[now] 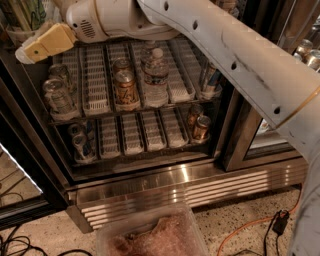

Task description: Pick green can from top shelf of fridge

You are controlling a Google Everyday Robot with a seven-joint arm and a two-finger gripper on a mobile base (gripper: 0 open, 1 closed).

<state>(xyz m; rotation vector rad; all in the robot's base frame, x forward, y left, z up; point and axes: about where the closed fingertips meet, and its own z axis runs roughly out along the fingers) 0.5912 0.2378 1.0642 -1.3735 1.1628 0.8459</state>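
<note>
The green can (22, 12), green with pale streaks, stands at the top left corner of the camera view, cut off by the frame's upper edge. The top shelf (12, 36) under it shows only as a pale tray edge. My gripper (44, 44), with yellowish pads, is just below and to the right of the can, close to it; I cannot tell whether they touch. My white arm (225, 45) crosses the open fridge (190, 187) from the right.
The rack below holds orange-brown cans (126, 89), a water bottle (156, 75) and pale silvery cans in white trays. A lower rack holds more cans (200, 127). A plastic bin (150, 235) and an orange cable (250, 227) lie on the floor.
</note>
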